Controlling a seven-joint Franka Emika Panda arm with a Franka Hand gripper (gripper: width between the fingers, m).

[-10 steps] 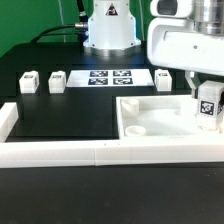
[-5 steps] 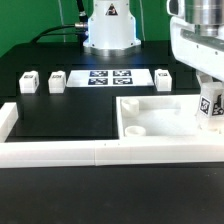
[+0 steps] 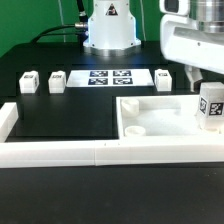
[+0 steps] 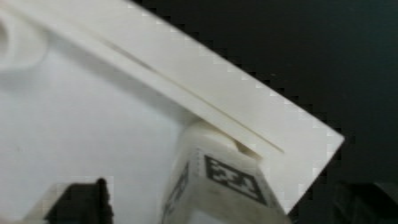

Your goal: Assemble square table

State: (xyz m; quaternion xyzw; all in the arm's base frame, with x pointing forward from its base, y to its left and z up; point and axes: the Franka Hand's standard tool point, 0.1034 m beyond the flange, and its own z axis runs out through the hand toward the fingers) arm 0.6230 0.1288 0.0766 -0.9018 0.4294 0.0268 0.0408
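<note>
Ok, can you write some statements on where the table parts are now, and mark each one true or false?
1. One leg block stands upright inside the table top. True.
2. Four loose leg blocks lie on the black surface outside the top. False: only three lie there.
3. The marker board has loose leg blocks on both of its sides. True.
4. The table top lies at the exterior view's left. False: it lies at the exterior view's right.
5. The round socket holds a leg. False: it is empty.

Upright leg block (image 3: pixel 210 108) in tabletop (image 3: pixel 165 118) corner
</note>
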